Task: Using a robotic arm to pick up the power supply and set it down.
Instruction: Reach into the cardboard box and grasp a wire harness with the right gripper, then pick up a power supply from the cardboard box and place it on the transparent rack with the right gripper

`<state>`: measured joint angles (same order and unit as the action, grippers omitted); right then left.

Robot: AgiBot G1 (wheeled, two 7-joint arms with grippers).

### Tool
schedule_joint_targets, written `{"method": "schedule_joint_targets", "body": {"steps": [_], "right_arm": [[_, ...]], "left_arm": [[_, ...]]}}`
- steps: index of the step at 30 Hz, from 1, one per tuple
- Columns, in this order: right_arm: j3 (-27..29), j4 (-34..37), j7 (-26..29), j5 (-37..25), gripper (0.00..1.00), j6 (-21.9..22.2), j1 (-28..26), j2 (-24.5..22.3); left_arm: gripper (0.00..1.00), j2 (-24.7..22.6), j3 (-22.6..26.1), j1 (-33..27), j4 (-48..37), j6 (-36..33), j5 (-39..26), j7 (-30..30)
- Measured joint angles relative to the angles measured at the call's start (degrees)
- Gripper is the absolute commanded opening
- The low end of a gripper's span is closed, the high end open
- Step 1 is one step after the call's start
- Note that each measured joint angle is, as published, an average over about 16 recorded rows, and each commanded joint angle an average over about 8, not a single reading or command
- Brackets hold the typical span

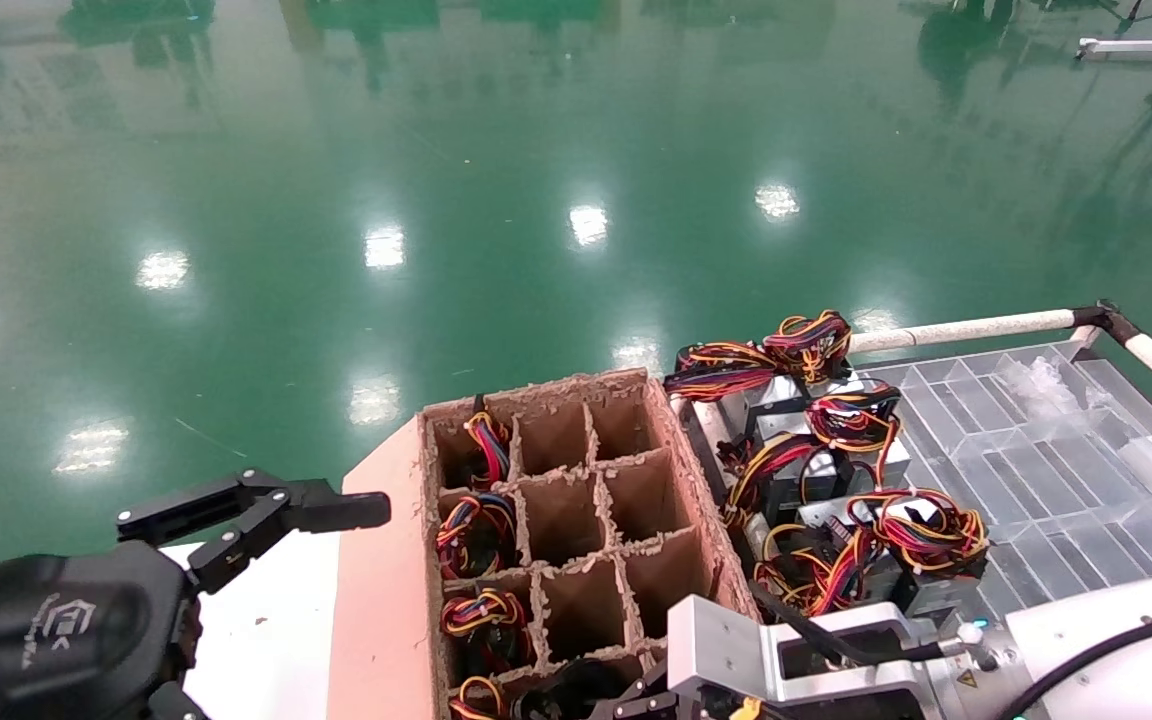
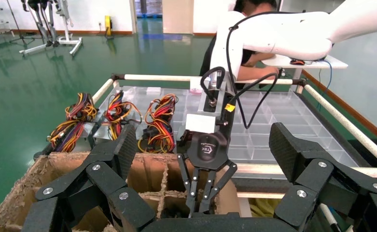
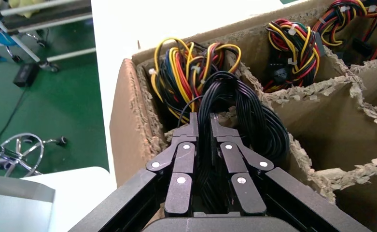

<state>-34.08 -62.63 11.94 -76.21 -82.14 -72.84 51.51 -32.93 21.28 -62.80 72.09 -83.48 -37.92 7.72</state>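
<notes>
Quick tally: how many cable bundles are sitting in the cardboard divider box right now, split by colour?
Red-yellow-orange cable bundles: 4
Black cable bundle: 1, pinched in the right gripper
Total: 5

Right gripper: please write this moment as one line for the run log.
right gripper: shut on black cable bundle, reaching down into cardboard box | left gripper: open, idle beside the box | power supply body: hidden
</notes>
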Motion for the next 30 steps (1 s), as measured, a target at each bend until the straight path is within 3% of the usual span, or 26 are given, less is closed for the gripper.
{"method": "schedule_joint_targets", "body": {"steps": [17, 30], "right_arm": [[3.88, -1.04, -0.14, 6.15, 0.0, -0.39, 1.32, -3.96], [12.34, -8.13, 1.05, 17.73, 0.0, 2.74, 3.1, -9.9]], "left_arm": [[1.0, 0.0, 0.01, 0.0, 0.0, 0.0, 0.0, 0.0], [1.0, 0.0, 0.01, 0.0, 0.0, 0.0, 0.01, -0.01]]}}
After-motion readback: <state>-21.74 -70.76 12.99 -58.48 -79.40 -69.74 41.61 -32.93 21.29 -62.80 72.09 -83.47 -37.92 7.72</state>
